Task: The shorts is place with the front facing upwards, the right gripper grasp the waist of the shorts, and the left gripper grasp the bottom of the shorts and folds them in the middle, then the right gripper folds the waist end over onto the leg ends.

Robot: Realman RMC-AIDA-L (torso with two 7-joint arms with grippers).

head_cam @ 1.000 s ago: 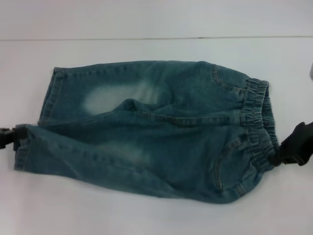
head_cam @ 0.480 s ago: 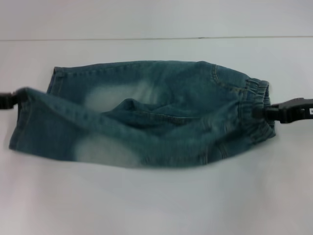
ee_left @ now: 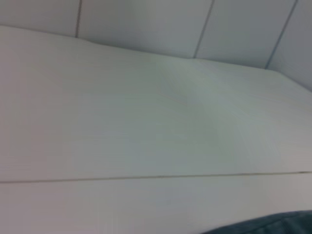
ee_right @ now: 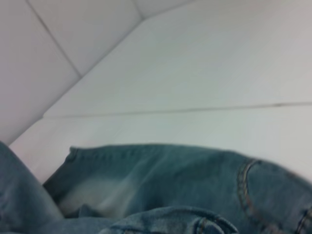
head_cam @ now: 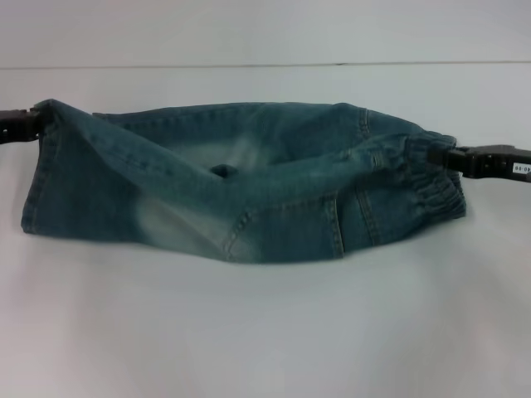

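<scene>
Denim shorts [head_cam: 241,195] held lifted above white tabletop [head_cam: 265,332], lower fold hanging, far leg resting flat. Left end effector [head_cam: 31,124] clamped on leg hem [head_cam: 37,178] at left edge. Right end effector [head_cam: 452,157] clamped on gathered waistband [head_cam: 431,186] at right. Garment stretched between both.

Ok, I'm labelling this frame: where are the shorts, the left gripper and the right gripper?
shorts [head_cam: 274,207], head view, middle of the denim.
left gripper [head_cam: 31,124], head view, tip at the leg hem.
right gripper [head_cam: 455,157], head view, tip at the waistband.
</scene>
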